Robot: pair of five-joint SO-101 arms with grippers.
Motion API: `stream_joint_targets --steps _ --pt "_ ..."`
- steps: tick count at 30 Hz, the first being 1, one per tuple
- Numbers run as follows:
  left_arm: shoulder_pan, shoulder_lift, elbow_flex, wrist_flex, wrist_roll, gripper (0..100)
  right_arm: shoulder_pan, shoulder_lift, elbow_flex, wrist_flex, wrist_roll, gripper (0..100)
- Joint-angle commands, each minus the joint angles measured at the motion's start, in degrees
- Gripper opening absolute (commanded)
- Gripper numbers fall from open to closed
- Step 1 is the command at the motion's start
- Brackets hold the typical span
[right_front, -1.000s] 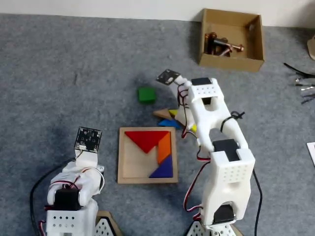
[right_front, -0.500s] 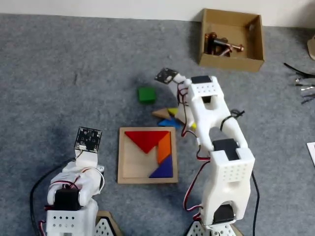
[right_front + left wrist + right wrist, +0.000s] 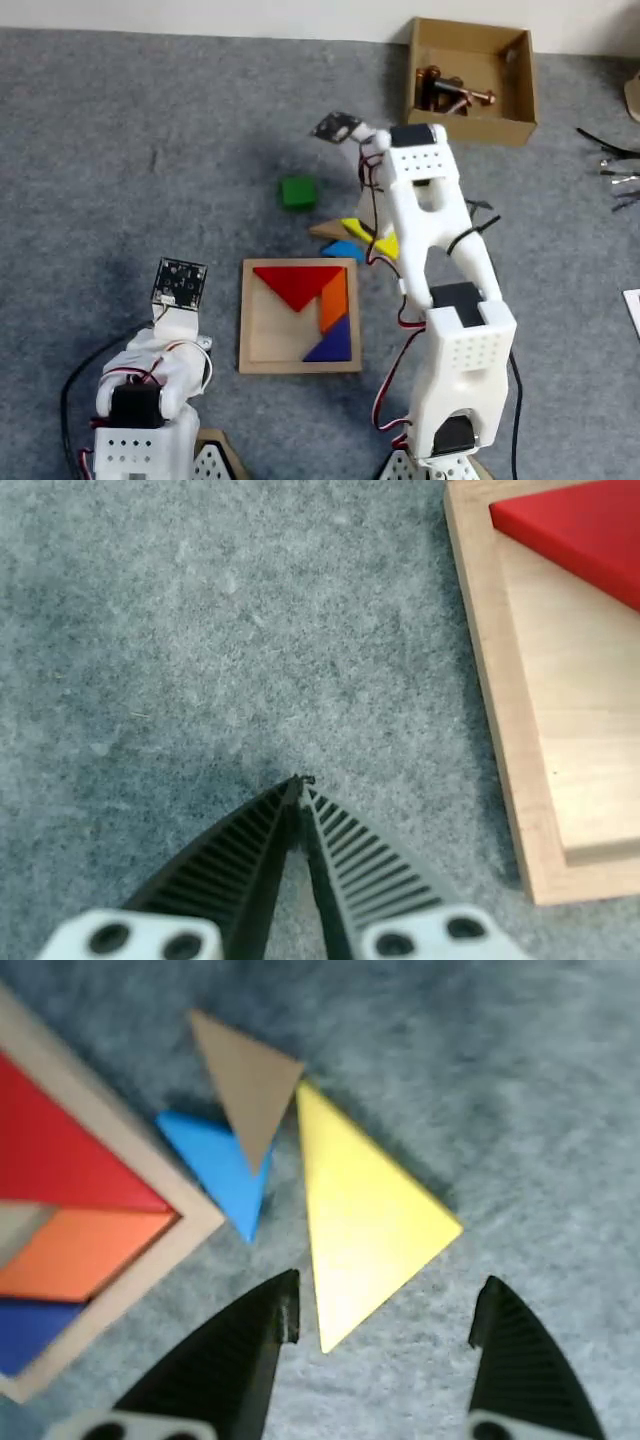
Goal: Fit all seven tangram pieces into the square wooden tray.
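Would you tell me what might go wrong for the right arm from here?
The open right gripper hangs over the yellow triangle, which lies flat on carpet, so a grip may slip. The tan triangle lies by its tip and partly over the blue piece; a nudge could push both against the tray.

Small robotics lab or maker bench. Grey felt-covered counter, cardboard box of copper-coloured metal parts, loose black cables at the edge, white left arm and right arm with exposed servo wiring.
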Motion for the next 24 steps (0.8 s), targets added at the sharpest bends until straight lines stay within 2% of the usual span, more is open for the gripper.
stream_joint_targets --steps 1,11,16,24 --pt "0.75 -0.4 1.1 0.26 -0.18 1 -3.3 -1.36 -4.0 0.4 0.79 26.3" --pt "0.75 -0.4 1.1 0.26 -0.18 1 -2.95 -1.36 1.01 -2.24 11.16 26.8" --pt "0.75 -0.4 1.1 0.26 -0.18 1 0.4 -1.36 5.41 -9.1 11.25 34.4" --pt "0.75 -0.4 1.1 0.26 -0.18 1 2.07 -1.36 11.91 -15.43 11.34 34.7"
